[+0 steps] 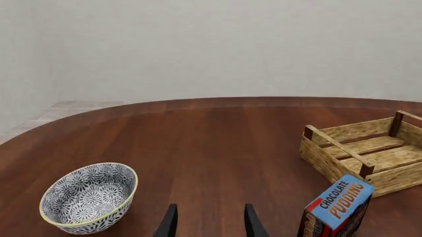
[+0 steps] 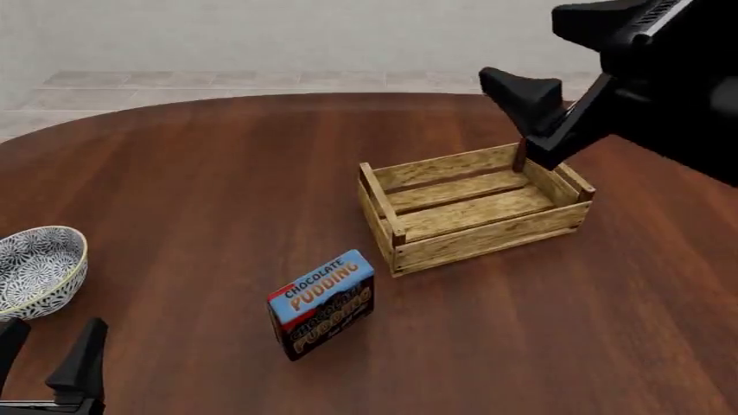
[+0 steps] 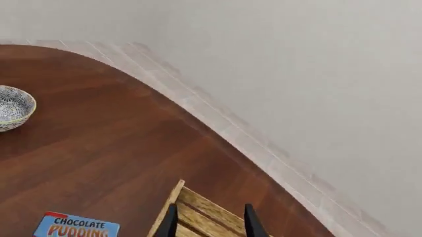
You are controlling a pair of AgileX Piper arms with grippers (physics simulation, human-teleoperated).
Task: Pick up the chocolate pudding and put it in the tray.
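1. While both arms hang off the work, the chocolate pudding (image 2: 324, 302) is seen standing on the table (image 2: 207, 173), tilted, untouched by either arm, just beside the tray (image 2: 471, 207), off its near-left corner at about 7 o'clock in the front view.
2. The tray is noted as holding nothing visible; its slatted floor is bare.
3. The left gripper (image 1: 209, 220) is held low at the table's 7 o'clock edge, fingers parted with nothing between them; the patterned bowl (image 2: 37, 268) sits close by it.
4. The right gripper (image 3: 209, 219) is raised above the tray's far right corner, fingers likewise parted and holding nothing.
5. Risk, judged: the carton could be toppled or skidded if it is approached off-centre, since it stands narrow and at an angle to the fingers.
6. Risk, judged: the tray wall could be clipped by the carton if it is carried too low.
7. Risk, judged: the bowl could be nudged if the left arm is swung wide.
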